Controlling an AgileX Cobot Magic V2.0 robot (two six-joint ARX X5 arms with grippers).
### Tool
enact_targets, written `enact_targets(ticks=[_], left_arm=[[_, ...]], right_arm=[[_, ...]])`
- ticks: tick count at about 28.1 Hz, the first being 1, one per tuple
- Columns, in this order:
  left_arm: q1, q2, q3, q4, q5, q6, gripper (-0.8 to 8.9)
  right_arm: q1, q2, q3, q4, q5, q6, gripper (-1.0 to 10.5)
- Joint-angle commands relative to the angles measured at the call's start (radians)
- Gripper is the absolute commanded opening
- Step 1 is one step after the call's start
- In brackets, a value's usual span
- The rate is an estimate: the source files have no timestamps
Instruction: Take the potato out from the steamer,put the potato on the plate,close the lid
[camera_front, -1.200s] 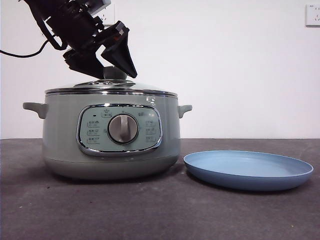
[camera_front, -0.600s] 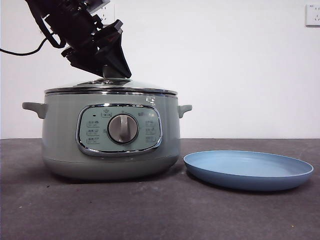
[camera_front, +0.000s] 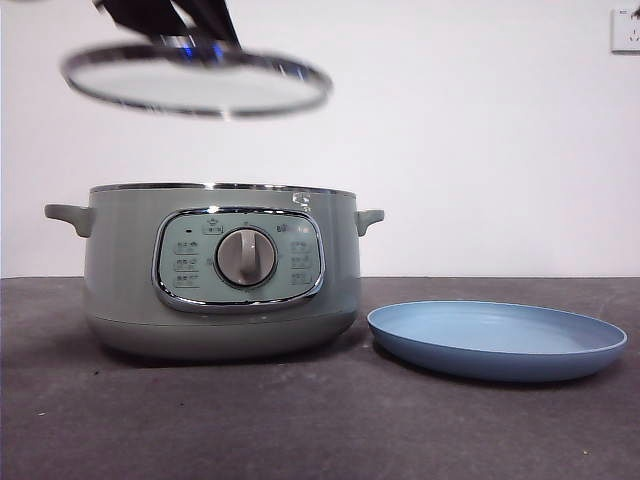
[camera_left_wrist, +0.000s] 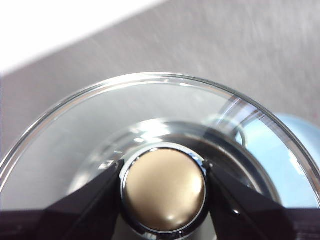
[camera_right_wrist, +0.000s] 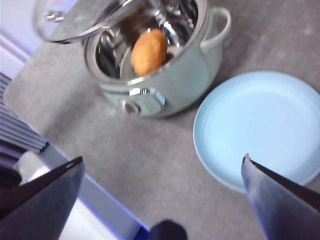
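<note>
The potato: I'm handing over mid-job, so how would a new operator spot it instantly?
Find the sage-green steamer beside the light-blue plate. Its lid hangs above it, clamped by the left gripper, so the pot is open. Inside lies the potato, the only orange-brown, oval thing there.

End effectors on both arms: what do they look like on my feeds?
Left end effector: two matte black wedge-shaped jaws tapering to blunt inner edges. Right end effector: two black, flat triangular jaws with sharp tips and a bluish sheen. No markings or cables visible in the current views.
</note>
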Motion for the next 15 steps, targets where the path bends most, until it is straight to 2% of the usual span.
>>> enact_targets(ticks=[1,7,15], left_arm=[[0.028,-0.092,0.028,-0.022,0.002,-0.007,-0.12],[0.116,-0.31,0.028,-0.243,-0.002,-0.011,-0.12],[0.173,-0.494,0.028,-0.404,-0.005,-0.011,-0.12]], right_arm=[[0.033,0.041,0.002,0.077,-0.003,0.066,6.8],[0.203,0.225,0.028,0.292,0.008,0.166,6.6],[0.374,0.502,0.236,0.34,0.137,0.171,6.6]])
